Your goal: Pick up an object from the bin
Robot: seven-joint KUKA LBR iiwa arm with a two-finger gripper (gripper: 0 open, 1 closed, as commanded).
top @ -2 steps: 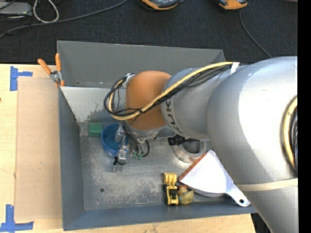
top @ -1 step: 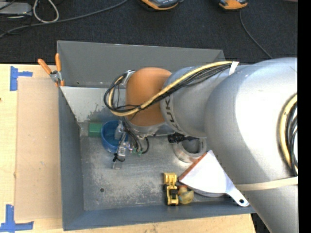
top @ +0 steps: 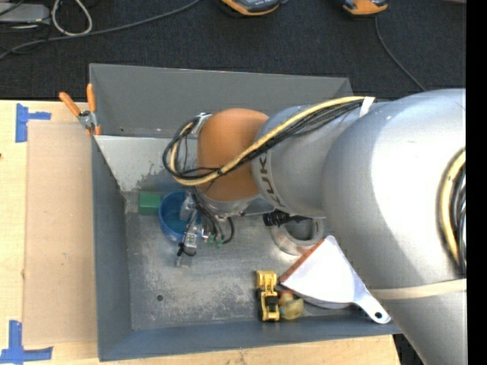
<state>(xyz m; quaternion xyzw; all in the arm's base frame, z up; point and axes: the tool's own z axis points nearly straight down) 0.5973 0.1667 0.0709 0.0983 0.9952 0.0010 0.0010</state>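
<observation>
My gripper (top: 189,242) hangs under the orange wrist cover in the left middle of the bin, its tip close to the floor. Right against its left side lies a blue round cup-like thing (top: 172,213), partly covered by the gripper. A small green block (top: 150,201) sits just left of the blue thing, near the bin's sloped back wall. Whether the gripper touches the blue thing I cannot tell.
Along the front wall lie a yellow toy vehicle (top: 267,295) and a white funnel-like scoop (top: 329,278) with an orange edge. A pale round ring-shaped thing (top: 295,236) lies behind them, under the arm. The arm covers the bin's right half.
</observation>
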